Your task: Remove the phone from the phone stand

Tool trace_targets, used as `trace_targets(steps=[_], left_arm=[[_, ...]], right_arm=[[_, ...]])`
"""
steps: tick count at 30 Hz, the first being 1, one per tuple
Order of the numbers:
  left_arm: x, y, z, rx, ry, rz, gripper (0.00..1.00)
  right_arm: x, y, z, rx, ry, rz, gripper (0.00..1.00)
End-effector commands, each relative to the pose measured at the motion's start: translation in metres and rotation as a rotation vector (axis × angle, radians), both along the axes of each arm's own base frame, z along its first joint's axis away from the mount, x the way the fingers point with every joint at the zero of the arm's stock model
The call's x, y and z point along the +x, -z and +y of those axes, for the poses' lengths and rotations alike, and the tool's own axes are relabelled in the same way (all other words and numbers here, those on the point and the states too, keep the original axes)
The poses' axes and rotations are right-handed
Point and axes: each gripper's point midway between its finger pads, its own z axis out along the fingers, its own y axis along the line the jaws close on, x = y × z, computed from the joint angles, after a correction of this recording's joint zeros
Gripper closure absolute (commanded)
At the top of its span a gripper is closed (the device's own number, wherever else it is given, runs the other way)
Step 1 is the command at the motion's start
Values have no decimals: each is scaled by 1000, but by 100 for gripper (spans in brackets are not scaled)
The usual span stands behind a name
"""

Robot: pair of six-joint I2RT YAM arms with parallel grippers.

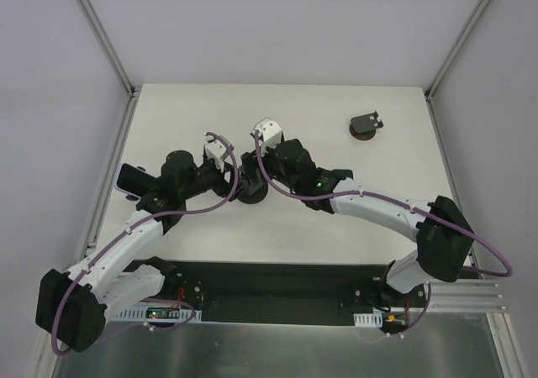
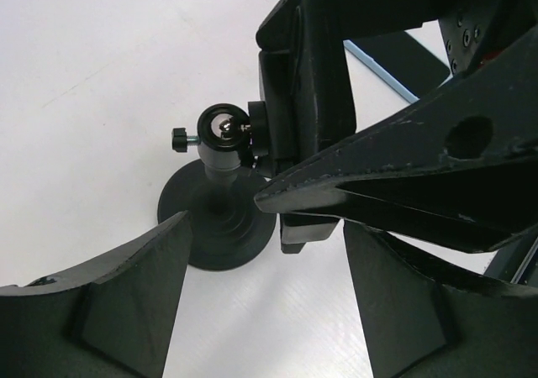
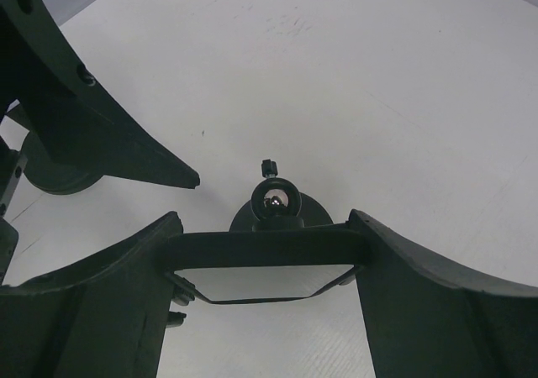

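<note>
Table (image 1: 286,239), white, carries both arms, which meet near its middle over the phone stand (image 2: 220,227); the stand's round base sits flat on the surface. Right gripper (image 3: 265,227) has its two fingers pressed against opposite sides of the stand's clamp (image 3: 265,248), clenched across it. No phone sits in the stand's clamp, just in front of the ball joint (image 3: 274,200) in the right wrist view. Left gripper (image 2: 265,223) hangs well above the table with its jaws spread either side of the base, not closed on it: bare table shows between the base and one finger (image 2: 420,311). A second stand (image 1: 366,126) sits well apart, toward the far right. A small knob (image 2: 178,139) juts sideways from the ball joint
</note>
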Motion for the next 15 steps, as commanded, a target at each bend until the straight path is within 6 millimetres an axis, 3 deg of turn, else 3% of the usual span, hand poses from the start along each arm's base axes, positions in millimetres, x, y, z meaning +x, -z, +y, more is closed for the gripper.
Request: trace_targets(steps=[1, 8, 11, 12, 15], left_arm=[[3, -10, -10, -46, 4, -27, 30], [3, -15, -12, -80, 1, -39, 43], [3, -14, -14, -80, 7, -37, 55], [3, -15, -13, -81, 7, -38, 66], [2, -17, -13, -83, 6, -45, 82]], right_arm=[[-7, -35, 0, 120, 8, 1, 99], [-10, -31, 3, 144, 6, 41, 99], [-11, -29, 5, 149, 3, 56, 99], [-12, -29, 5, 150, 3, 57, 99], [-10, -27, 1, 138, 19, 56, 99]])
